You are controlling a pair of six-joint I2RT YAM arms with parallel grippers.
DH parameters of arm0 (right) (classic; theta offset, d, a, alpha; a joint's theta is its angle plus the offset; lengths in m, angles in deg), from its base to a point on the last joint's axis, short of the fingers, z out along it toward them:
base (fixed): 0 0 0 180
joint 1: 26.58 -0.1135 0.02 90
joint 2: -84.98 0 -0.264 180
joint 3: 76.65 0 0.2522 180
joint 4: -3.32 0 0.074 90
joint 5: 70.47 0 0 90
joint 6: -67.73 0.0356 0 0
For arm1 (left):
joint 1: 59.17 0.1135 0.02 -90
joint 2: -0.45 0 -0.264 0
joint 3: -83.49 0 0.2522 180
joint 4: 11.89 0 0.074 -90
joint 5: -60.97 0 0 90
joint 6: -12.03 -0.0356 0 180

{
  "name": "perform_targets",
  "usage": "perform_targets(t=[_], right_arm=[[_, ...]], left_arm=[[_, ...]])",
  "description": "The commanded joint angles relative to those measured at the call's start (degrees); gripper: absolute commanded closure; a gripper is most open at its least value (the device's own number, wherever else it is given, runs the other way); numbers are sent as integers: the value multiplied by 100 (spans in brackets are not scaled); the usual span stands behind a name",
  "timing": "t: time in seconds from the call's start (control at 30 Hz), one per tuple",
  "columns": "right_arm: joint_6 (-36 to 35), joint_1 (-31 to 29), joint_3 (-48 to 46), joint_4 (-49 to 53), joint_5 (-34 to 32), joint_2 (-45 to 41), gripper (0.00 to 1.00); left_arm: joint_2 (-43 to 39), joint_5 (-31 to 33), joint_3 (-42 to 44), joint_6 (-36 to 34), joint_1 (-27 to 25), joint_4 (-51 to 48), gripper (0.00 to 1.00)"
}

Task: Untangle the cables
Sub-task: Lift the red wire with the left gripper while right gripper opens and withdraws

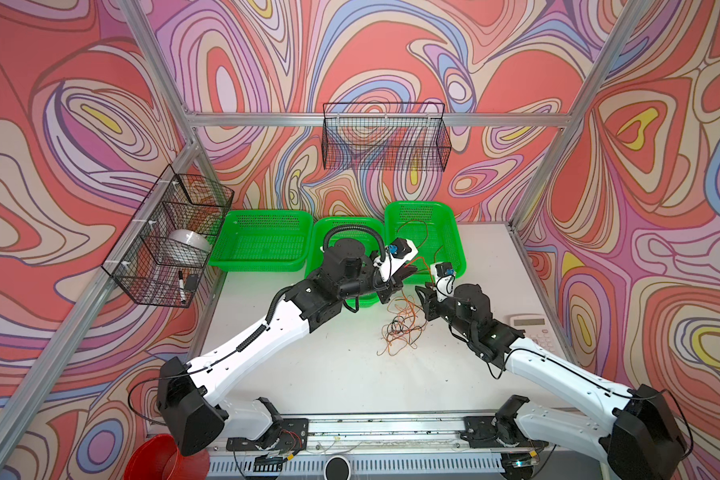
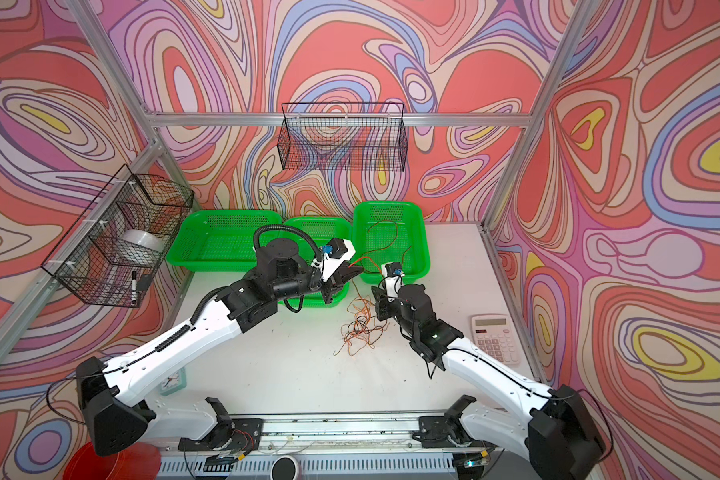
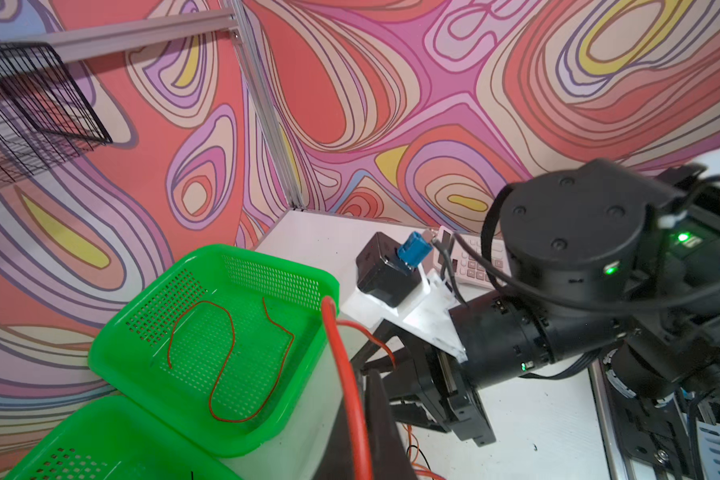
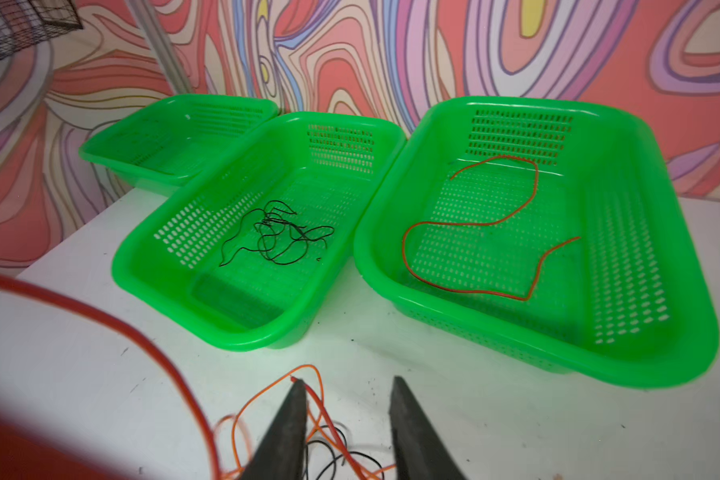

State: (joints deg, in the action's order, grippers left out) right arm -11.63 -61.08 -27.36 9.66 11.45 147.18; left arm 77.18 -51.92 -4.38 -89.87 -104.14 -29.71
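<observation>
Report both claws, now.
Left claw: closed on the red cable.
Right claw: open, holding nothing.

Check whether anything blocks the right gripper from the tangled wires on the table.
Nothing visible does. The right gripper stands open right at the tangle, strands of it showing between its fingers. A red wire held by the left gripper passes to one side, not in between.

Swirl-patterned walls [image 1: 391, 50] and a seemingly aluminium frame [image 1: 267, 119] enclose a white table [image 1: 329, 374].
</observation>
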Motion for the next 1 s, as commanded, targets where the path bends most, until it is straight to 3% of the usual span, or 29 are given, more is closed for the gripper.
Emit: perform_targets(t=[0.0,0.1,0.17,0.3,0.47,0.53,0.6,0.83,0.97], right_arm=[[-70,40,-13,-127,-714,-336,85],[-644,142,283,426,-938,-778,100],[-1073,271,478,647,-724,-1092,100],[-1775,474,1100,1348,347,-1227,100],[-1714,476,1834,1742,1195,-779,99],[-1558,477,1728,1562,1251,-708,61],[-1268,475,1366,1197,1462,-753,46],[135,479,-792,-1599,2241,-1223,33],[535,471,-1154,-2238,2553,-985,27]], left_arm=[[-296,80,-279,-257,-21,-458,100],[-381,339,-118,-469,110,-860,100],[-468,296,189,-337,271,-796,100],[-463,90,770,-230,340,-347,100],[-250,-245,979,330,312,656,100],[-188,-107,788,428,247,796,100],[-154,48,563,439,176,821,100],[-132,657,85,745,-4,1129,100],[-21,804,-97,835,-136,1279,100]])
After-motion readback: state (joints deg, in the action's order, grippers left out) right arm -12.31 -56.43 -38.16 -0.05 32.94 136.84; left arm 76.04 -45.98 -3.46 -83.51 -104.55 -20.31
